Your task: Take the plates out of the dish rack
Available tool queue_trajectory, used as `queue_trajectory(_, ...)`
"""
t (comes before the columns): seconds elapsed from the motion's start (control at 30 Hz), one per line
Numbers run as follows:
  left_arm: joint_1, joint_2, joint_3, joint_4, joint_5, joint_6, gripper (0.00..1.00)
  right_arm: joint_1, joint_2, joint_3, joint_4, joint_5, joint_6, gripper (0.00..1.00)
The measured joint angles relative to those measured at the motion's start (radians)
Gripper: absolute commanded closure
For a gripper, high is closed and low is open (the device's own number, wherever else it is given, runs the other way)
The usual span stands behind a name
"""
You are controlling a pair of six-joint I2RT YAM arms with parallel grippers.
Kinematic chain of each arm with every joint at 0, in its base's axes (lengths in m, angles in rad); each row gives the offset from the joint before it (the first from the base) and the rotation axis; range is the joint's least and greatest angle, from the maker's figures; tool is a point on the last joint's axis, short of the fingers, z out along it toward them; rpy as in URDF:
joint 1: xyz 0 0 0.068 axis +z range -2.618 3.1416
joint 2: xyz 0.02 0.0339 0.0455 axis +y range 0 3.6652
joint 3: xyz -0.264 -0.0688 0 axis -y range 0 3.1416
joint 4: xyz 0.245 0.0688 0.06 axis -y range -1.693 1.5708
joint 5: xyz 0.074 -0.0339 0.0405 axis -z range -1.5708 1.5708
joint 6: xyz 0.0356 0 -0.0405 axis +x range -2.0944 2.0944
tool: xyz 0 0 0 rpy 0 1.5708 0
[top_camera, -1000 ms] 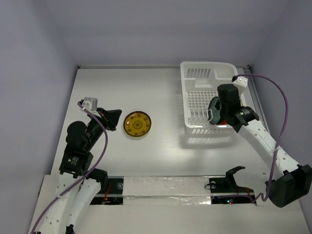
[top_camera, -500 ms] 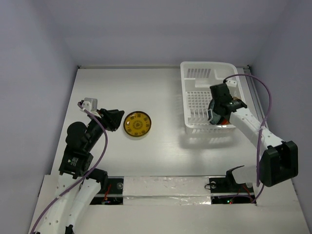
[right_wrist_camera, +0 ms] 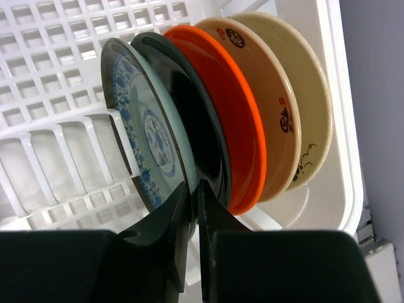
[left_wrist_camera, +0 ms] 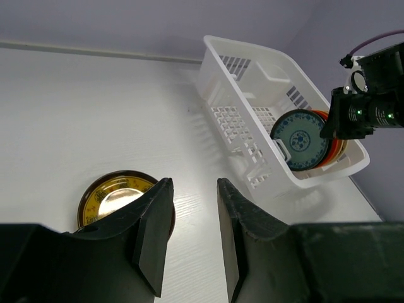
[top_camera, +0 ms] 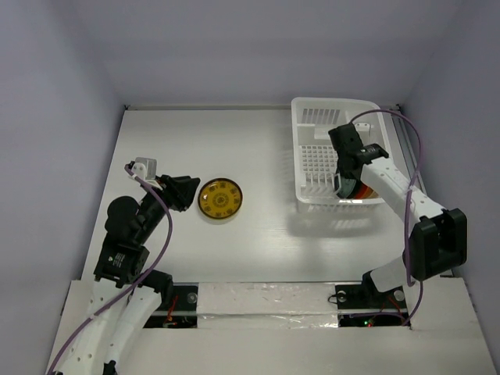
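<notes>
Standing in the dish rack (top_camera: 300, 156): five plates (right_wrist_camera: 243, 107); one yellow plate (top_camera: 219, 199) outside.

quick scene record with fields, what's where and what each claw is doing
rack: white dish rack, right side of the table
plates in rack: five, upright, front to back: blue patterned plate, dark plate, orange plate, front cream plate, rear cream plate
plate out of rack: yellow plate, flat on the table
left claw: open, empty, beside the yellow plate
right claw: in the rack, shut on the blue patterned plate's rim
</notes>
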Motion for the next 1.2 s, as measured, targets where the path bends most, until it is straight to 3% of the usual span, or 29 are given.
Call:
queue_trajectory(0.5, -0.008, -0.011, 0.000, -0.001, -0.008, 0.000, 0.68, 0.125, 0.041, 0.187, -0.192, 0.173, -0.015, 1.00)
queue_trajectory(0.73, -0.008, -0.011, 0.000, -0.001, -0.008, 0.000, 0.60, 0.206, -0.037, 0.301, -0.212, 0.196, -0.003, 1.00)
queue_trajectory(0.87, -0.008, -0.011, 0.000, -0.002, -0.008, 0.000, 0.54, 0.300, -0.134, 0.294, -0.141, 0.095, -0.001, 1.00)
queue_trajectory(1.0, -0.008, -0.011, 0.000, -0.003, -0.010, 0.000, 0.53, 0.396, -0.177, 0.226, 0.077, -0.114, 0.042, 1.00)
queue_trajectory(1.2, -0.008, -0.011, 0.000, -0.005, -0.017, 0.000, 0.52, 0.489, 0.060, 0.185, 0.374, -0.397, 0.147, 1.00)
